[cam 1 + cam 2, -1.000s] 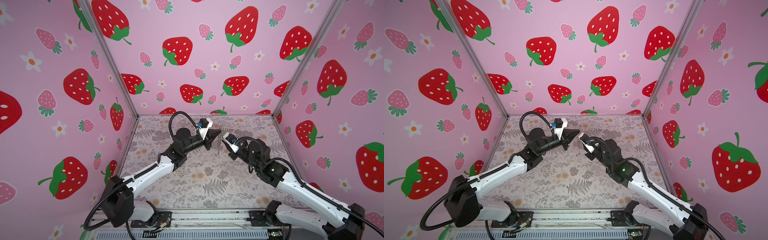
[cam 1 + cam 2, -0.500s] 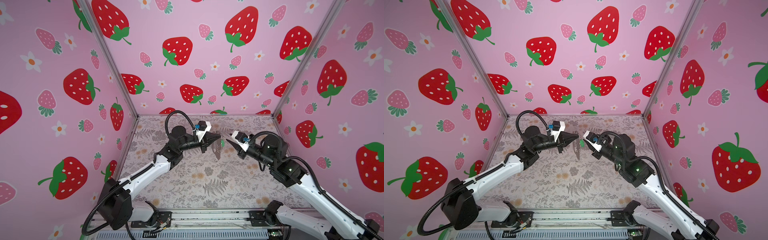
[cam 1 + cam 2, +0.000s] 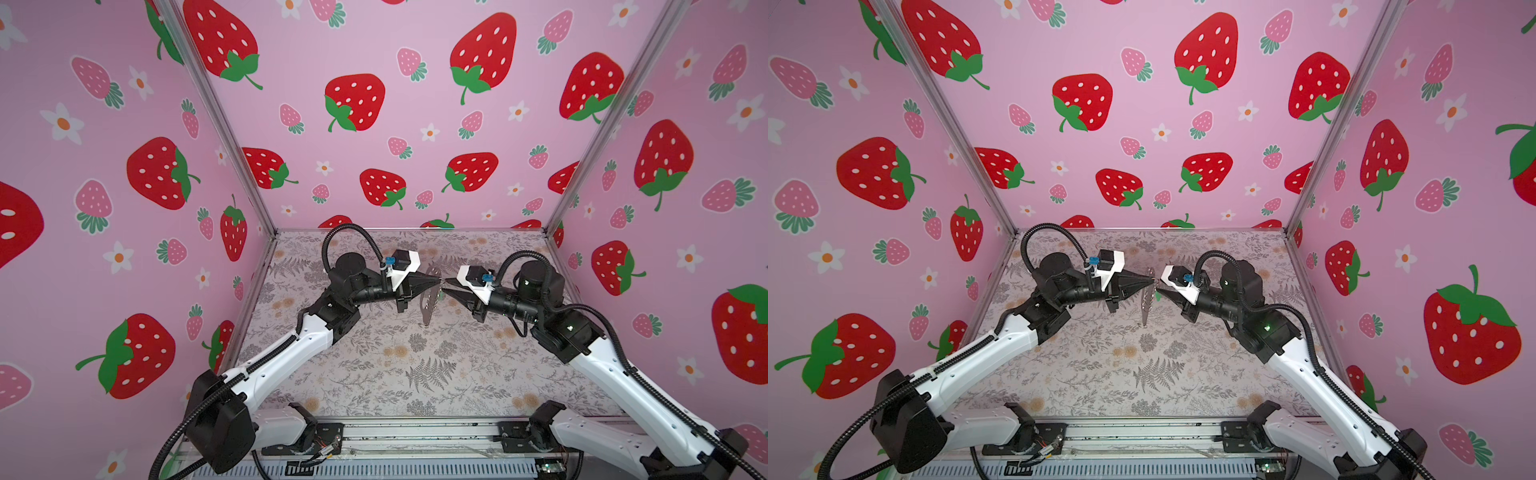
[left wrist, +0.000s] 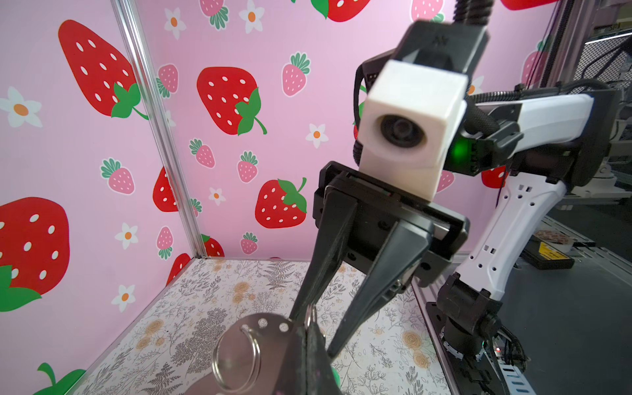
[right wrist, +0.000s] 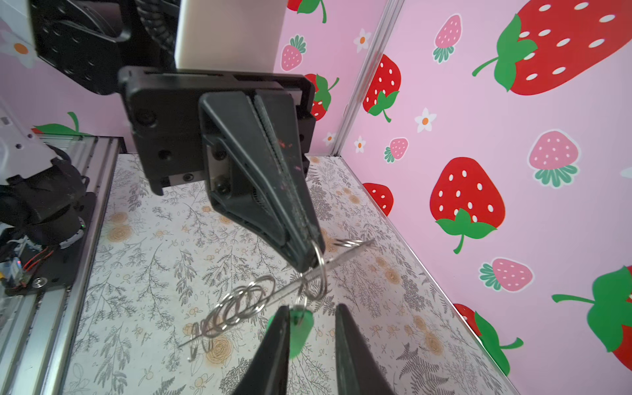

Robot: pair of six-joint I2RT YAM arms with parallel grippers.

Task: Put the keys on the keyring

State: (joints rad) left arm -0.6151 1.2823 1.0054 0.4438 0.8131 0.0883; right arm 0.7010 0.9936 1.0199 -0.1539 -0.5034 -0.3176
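Green key tag (image 5: pixel 299 330): in the air just below and beyond the open fingertips of your right end effector (image 5: pixel 311 309). The jaws stand apart, with a clear gap between them, so nothing is clamped.

The tag's small ring (image 5: pixel 301 303) sits right up against the large split ring (image 5: pixel 318 273) at the top end of the keyring (image 3: pixel 429 305). The keyring is a flat, holed strip with a row of split rings, hanging above the floral worktop (image 3: pixel 415 374).

Your left end effector (image 5: pixel 309 260) is closed tight on that top end and carries the whole strip.

Step in hand, as judged: threading the tag onto the large ring. Whether its ring is already through cannot be told.

Next move: hold the left grip steady. Confirm the link before you draw the right arm back. If it is not through, pinch the tag again and work its ring along the coil.
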